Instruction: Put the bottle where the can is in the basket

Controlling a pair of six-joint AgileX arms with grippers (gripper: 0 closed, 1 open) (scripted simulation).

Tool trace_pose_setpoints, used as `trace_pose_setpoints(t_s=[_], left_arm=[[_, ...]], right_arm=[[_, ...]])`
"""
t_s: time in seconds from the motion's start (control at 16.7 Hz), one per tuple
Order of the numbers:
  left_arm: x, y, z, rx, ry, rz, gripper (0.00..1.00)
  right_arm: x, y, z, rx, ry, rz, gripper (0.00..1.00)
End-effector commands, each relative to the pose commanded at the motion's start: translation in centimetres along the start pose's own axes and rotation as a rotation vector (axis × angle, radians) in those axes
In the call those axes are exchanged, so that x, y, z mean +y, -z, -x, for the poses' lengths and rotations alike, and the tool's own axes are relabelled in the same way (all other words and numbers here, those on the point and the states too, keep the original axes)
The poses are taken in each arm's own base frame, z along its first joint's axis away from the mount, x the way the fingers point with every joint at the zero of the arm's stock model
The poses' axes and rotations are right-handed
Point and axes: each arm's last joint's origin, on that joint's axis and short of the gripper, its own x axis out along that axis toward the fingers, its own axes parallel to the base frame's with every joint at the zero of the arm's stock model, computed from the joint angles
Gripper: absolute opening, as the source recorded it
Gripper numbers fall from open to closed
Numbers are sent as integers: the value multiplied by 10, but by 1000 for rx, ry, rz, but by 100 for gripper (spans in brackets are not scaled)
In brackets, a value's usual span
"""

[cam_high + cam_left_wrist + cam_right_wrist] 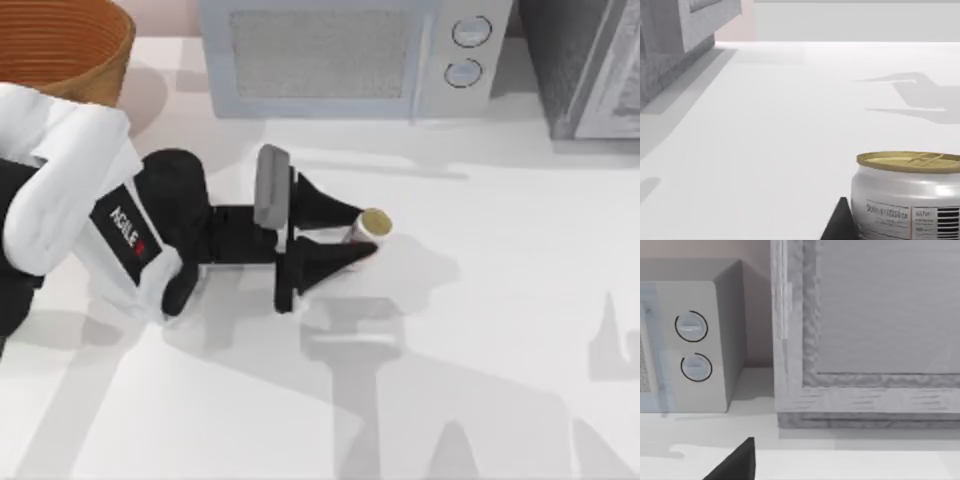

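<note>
Black fingers (340, 213) of the left claw (362, 236) lie flat over the white tabletop (500, 330), reaching toward 3 o'clock and pinching the can (371, 226) between their tips, spread only as wide as the can. The can stands upright near the tabletop's middle, gold top up; the left wrist view shows its white side and label (907, 197) beside one dark fingertip (840, 222). The basket (62, 45) sits at the far 10 o'clock corner, behind the left arm. A microwave (350, 55) lines the 12 o'clock edge. Open tabletop spreads from 3 to 6 o'clock. The right claw (735, 465) faces the microwave's dials (692, 326); whether it is spread I cannot tell.
</note>
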Motion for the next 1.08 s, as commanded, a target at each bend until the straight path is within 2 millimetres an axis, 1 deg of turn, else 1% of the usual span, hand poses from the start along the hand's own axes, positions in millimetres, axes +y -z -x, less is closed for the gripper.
trace_pose_setpoints(t_s=[0.72,0.78,1.08], left_arm=[[0,0,0,0,0,0,98],[0,0,0,0,0,0,100],[0,0,0,0,0,0,100]], right_arm=[[0,0,0,0,0,0,100],[0,0,0,0,0,0,100],[0,0,0,0,0,0,100]])
